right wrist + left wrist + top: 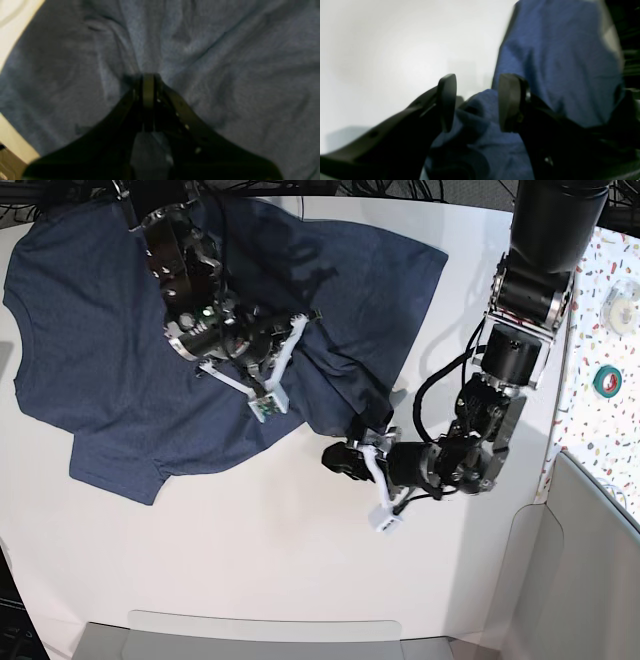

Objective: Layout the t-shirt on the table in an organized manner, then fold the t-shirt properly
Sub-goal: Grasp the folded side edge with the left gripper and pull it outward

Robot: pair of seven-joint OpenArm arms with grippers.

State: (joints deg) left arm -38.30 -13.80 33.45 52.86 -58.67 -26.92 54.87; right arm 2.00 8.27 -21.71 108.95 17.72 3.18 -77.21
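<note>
T-shirt [120, 350] lies spread on table [250, 560], no containers visible

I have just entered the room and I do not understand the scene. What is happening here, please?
A two-armed robot is working on a dark blue t-shirt that lies spread but wrinkled on the white table. The right gripper is shut and hangs over the middle of the cloth. The left gripper stands open around the shirt's edge, with fabric between its fingers. No fold is made yet.
</note>
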